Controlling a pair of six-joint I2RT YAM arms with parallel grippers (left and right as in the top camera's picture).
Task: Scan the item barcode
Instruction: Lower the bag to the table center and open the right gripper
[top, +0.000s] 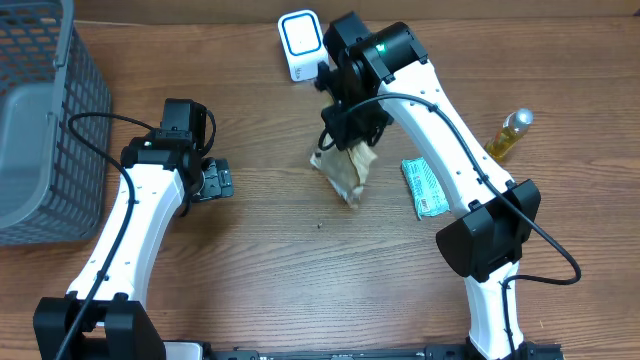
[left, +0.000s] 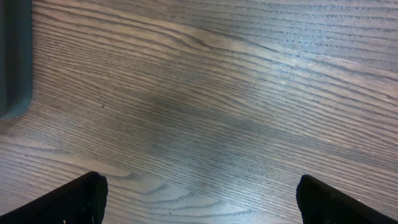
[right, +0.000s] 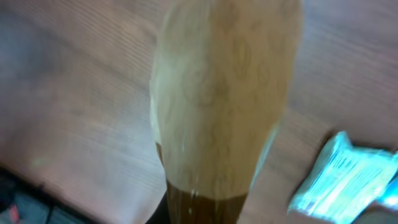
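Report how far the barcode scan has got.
Done: the tan packet is picked up, the right gripper shut on it. In hand: it hangs just short of the scanner. Left: presenting its barcode; the green packet and bottle lie aside, left gripper idle, jaws open.

Overhead cam stares straight down at the whole wooden table (top: 270, 240), left wrist cam hovers close over bare wood, and right wrist cam's basically pressed against the tan packet (right: 217, 93), sharing the green pouch (right: 342, 180) with overhead.
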